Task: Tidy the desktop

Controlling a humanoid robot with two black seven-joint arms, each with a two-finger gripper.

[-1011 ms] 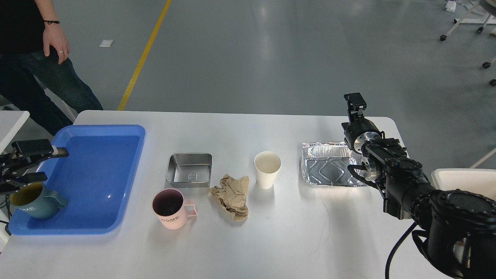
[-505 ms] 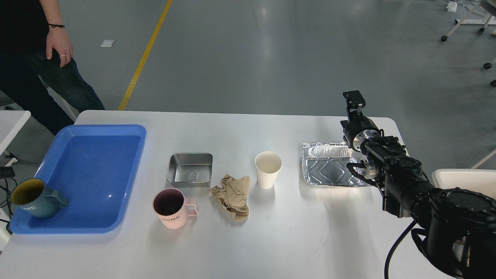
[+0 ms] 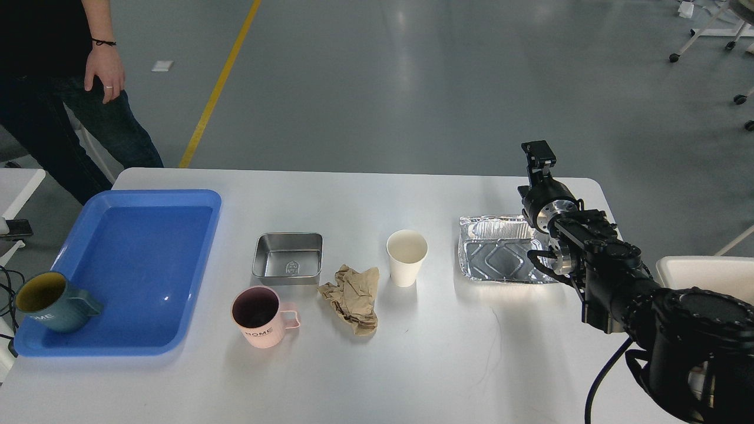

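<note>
The white desktop (image 3: 412, 365) holds a pink mug (image 3: 259, 317), a crumpled brown paper (image 3: 352, 297), a white paper cup (image 3: 406, 249), a square metal tin (image 3: 288, 258) and a foil tray (image 3: 500, 254). A teal mug (image 3: 52, 301) stands in the near left corner of the blue tray (image 3: 206, 203). My right gripper (image 3: 539, 154) is raised above the table's far right corner, beyond the foil tray; it is seen end-on and its fingers cannot be told apart. My left gripper is out of view but for a fingertip at the left edge.
A person (image 3: 65, 88) stands at the far left beyond the table. A white bin (image 3: 707, 271) sits by the table's right edge. Another white table edge (image 3: 17, 182) is at the left. Wheeled furniture legs (image 3: 707, 29) are at the far right.
My left gripper, open above the teal mug a second ago, has pulled back almost out of view to the left. The right gripper has barely shifted. The person has stepped slightly right.
</note>
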